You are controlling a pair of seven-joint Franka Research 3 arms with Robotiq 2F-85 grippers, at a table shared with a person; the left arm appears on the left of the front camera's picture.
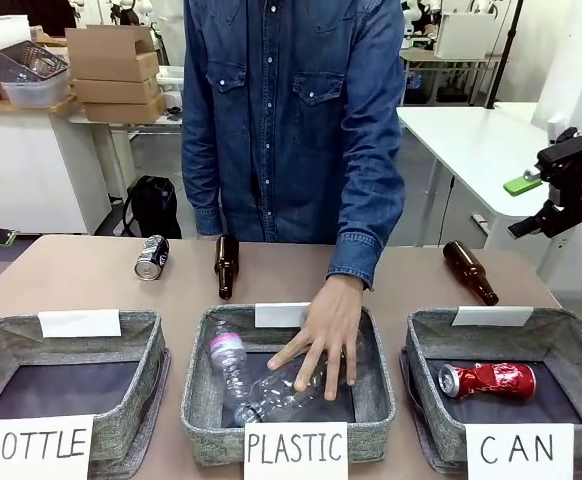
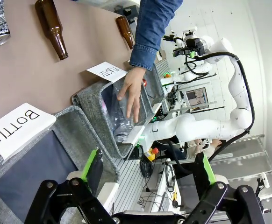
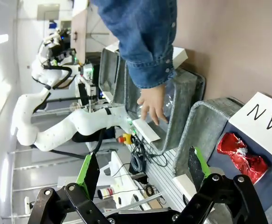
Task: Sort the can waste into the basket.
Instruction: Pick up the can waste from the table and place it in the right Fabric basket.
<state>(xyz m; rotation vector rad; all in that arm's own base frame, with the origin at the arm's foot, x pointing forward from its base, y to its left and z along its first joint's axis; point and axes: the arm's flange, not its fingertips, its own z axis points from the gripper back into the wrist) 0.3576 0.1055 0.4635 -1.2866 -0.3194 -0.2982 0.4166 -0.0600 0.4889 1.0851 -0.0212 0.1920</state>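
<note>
Though it looks crushed, 1 can (image 1: 487,380) lies in the basket (image 1: 419,345).

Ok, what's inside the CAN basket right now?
One red can, dented, lying on its side on the dark floor of the basket. The paper sign and near wall cover the floor's front strip.

My right gripper (image 1: 524,206) hangs raised off the right end of the table (image 1: 71,275), fingers spread, empty — my left gripper (image 2: 150,156), off its left end, is spread wide too.
</note>
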